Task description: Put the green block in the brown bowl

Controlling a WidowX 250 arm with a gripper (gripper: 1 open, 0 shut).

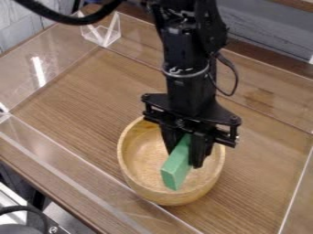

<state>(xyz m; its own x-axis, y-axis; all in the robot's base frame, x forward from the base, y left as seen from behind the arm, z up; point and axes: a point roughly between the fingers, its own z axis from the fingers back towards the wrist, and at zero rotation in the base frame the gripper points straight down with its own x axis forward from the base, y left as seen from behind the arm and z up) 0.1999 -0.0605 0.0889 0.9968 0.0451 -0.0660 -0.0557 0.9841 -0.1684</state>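
So this one is looking almost finished. The end effector is pointing straight down over the brown bowl and it's pinching the upper end of the green block, jaws pressed in tight on it. The block is hanging tilted, its lower end hanging over the bowl, around or above rim height. I honestly can't tell whether that bottom end is touching the rim of the bowl or just hovering above it, since the near wall and the angle are making it hard to read.

The bowl itself is sitting on the wooden tabletop, toward the near side, inside what looks like a clear walled enclosure.

As far as progress goes, I'm reading it like this: the pick-up and the carry are done, and the block is already inside the bowl's outline. What's left is basically just the release, then pulling the arm up and away. The one thing I'd be watching is that the block is leaning, so when the grip is opening it'll probably be tipping over and settling flat against the bowl's inner side rather than staying put. Should still land inside though.
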